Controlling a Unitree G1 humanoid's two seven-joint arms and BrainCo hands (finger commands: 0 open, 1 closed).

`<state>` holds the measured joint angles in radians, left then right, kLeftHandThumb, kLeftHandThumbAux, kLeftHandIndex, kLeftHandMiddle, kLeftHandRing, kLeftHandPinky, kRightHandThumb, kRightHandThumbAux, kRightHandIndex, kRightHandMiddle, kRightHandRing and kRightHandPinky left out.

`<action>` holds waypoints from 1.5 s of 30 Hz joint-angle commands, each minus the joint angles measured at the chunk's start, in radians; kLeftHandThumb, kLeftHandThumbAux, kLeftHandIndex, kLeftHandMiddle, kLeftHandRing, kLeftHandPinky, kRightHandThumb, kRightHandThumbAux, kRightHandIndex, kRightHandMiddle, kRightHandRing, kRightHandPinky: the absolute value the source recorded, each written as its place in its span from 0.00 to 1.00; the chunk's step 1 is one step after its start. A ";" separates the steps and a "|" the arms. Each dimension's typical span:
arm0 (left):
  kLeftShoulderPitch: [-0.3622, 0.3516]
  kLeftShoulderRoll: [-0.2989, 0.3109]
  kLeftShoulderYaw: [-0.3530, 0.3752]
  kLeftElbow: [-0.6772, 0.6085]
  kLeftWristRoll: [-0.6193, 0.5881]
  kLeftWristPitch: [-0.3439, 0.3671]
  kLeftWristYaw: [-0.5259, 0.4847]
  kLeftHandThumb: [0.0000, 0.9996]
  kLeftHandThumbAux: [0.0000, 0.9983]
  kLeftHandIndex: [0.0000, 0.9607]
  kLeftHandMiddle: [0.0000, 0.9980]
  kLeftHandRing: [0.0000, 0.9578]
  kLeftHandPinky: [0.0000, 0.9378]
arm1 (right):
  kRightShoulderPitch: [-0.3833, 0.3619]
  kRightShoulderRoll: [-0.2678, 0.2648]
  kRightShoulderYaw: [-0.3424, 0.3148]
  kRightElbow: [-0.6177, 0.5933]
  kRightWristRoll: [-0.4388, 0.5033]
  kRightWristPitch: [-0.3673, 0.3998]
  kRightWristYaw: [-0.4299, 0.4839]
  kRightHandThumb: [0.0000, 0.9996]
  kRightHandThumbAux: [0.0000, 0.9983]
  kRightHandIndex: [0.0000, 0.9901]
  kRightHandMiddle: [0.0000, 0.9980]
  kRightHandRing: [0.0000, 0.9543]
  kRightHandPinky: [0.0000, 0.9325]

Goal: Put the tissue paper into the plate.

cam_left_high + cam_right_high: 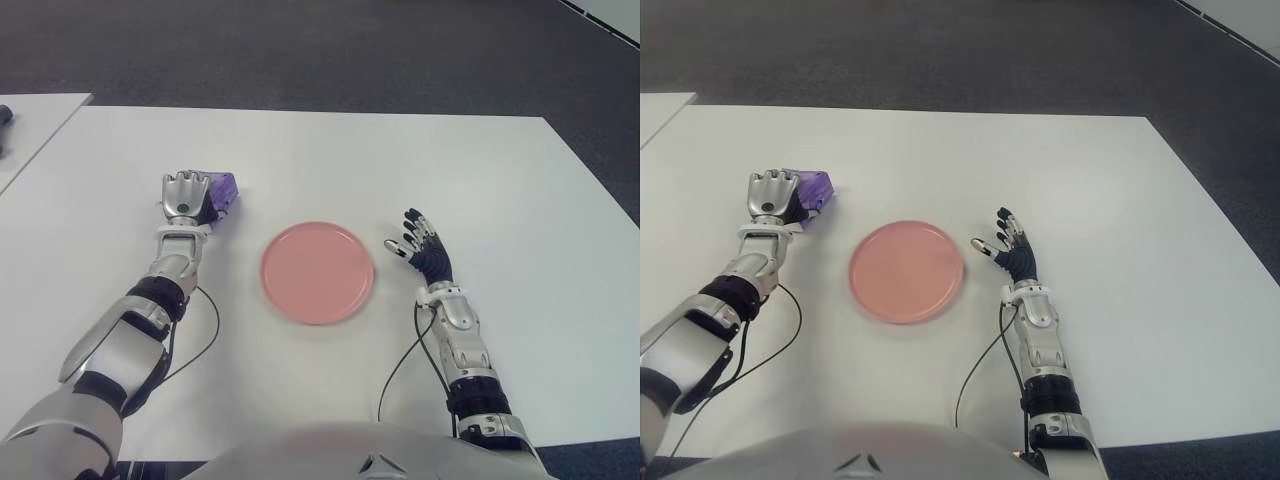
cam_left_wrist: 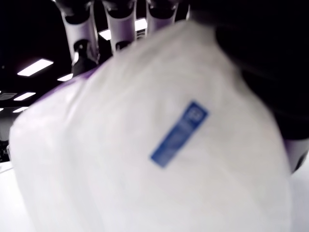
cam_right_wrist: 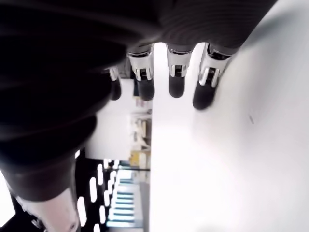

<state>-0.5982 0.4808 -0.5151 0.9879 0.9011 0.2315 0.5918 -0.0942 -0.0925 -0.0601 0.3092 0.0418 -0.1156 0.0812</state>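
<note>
You've got a smooth matt white table (image 1: pixel 330 160), a pink plate (image 1: pixel 318 272) w/ slight sheen, and a tissue pack (image 2: pixel 145 154) in soft glossy plastic film, white w/ purple edge.

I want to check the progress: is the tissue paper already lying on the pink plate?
No, the pink plate is bare, and the tissue paper is to its left, under the left hand.

"Where are you working?"

"It looks like an office or lab room. My white surface (image 1: pixel 330 150) stands on dark grey carpet (image 1: pixel 300 50), a second white table (image 1: pixel 30 125) sits just beside it, and my wrist views show rows of ceiling light panels (image 2: pixel 36 66)."
</note>
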 commanded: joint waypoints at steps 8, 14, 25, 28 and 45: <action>0.041 0.036 0.006 -0.072 0.004 0.023 0.039 0.96 0.65 0.48 0.52 0.44 0.72 | 0.016 0.000 0.022 -0.028 -0.018 0.056 0.002 0.02 0.80 0.02 0.00 0.00 0.02; 0.074 0.075 0.020 -0.248 0.023 0.048 0.022 0.96 0.65 0.48 0.49 0.47 0.72 | 0.050 -0.005 0.002 0.015 0.001 -0.006 0.015 0.02 0.79 0.01 0.00 0.00 0.02; 0.208 0.092 0.052 -0.790 0.107 0.095 -0.058 0.96 0.64 0.48 0.48 0.51 0.76 | -0.032 -0.008 -0.006 0.131 0.001 -0.024 0.017 0.05 0.77 0.02 0.00 0.00 0.01; 0.226 0.080 0.042 -0.878 0.143 0.107 -0.093 0.95 0.65 0.43 0.47 0.56 0.79 | -0.032 -0.021 -0.021 0.177 0.012 -0.061 0.033 0.05 0.77 0.01 0.00 0.00 0.02; 0.304 0.038 0.028 -1.103 0.209 -0.049 -0.262 0.95 0.65 0.40 0.51 0.55 0.80 | -0.085 0.014 0.011 0.169 -0.034 -0.074 -0.044 0.04 0.79 0.01 0.00 0.00 0.02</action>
<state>-0.3168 0.5005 -0.4824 -0.0967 1.0831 0.2194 0.3550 -0.2053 -0.1114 -0.0656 0.4841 0.0279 -0.2147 0.0636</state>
